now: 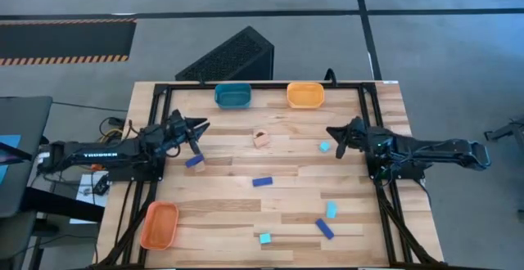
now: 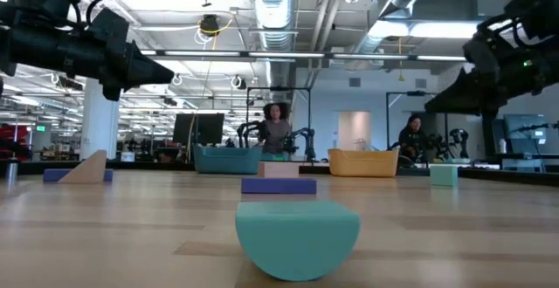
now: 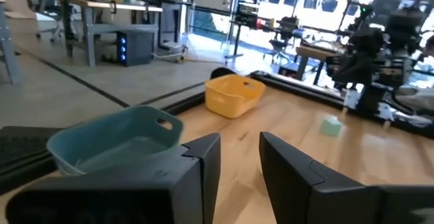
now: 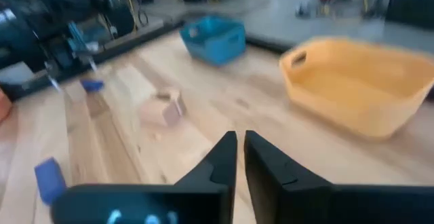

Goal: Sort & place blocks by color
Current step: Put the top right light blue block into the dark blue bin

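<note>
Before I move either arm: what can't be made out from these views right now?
- Inside the teal tray and the far orange tray: low view, walls hide it; high view, both look empty.
- Tan block: shape blurred in the right wrist view, small from above.
- Near orange tray: whole only in the high view.
- Left gripper, right gripper: nothing between the fingers.
</note>
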Available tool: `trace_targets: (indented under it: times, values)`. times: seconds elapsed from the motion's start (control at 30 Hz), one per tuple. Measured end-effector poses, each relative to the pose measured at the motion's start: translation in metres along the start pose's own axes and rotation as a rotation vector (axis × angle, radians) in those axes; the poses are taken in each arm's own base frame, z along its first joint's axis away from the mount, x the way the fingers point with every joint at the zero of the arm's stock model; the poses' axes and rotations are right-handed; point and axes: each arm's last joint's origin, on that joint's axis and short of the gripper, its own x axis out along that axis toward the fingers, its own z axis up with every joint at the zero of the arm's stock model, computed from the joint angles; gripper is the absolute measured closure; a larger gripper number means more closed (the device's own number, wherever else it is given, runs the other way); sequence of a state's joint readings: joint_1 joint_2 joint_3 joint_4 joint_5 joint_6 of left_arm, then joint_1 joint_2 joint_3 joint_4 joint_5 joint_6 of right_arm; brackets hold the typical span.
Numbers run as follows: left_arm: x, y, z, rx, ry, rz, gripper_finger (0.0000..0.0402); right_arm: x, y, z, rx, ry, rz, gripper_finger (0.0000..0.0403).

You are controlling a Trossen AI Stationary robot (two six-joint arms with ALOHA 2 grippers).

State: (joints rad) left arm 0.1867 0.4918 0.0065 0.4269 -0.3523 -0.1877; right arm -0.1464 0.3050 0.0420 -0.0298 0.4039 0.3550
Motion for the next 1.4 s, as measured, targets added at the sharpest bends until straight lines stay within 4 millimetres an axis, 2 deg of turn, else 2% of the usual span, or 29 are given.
trace_targets:
  times: [0.23,0.37,0.5,0.63,0.73,0.93,1.13,1.4]
  values:
    - [-0.007,-0.015,-0.006,0.048,0.022,0.009,0.031,0.008,0.003,-0.013,0.046,0.137,0.008,0.0261]
    - [-0.01,-0.018,-0.005,0.051,-0.002,0.077,0.0309,0.011,0.002,-0.018,0.103,0.179,-0.042,0.0207]
    - [-0.012,-0.018,-0.002,0.11,-0.03,0.166,0.0309,0.014,0.001,-0.023,0.088,0.208,-0.091,0.0175]
    - [-0.012,-0.018,0.003,0.155,-0.042,0.231,0.0309,0.017,0.001,-0.022,0.088,0.233,-0.09,0.0168]
    - [-0.012,-0.017,0.0,0.144,-0.036,0.234,0.0309,0.019,0.004,-0.012,0.105,0.212,-0.075,0.0168]
    - [-0.015,-0.019,-0.007,0.197,0.0,0.235,0.0309,0.024,-0.005,-0.004,0.02,0.187,-0.17,0.0168]
    - [-0.017,-0.018,-0.004,0.193,-0.037,0.348,0.0307,0.03,-0.011,-0.005,0.068,0.278,-0.055,0.0168]
    - [-0.014,-0.019,-0.008,0.106,-0.015,0.247,0.0251,0.032,-0.011,-0.009,0.08,0.335,0.007,0.0168]
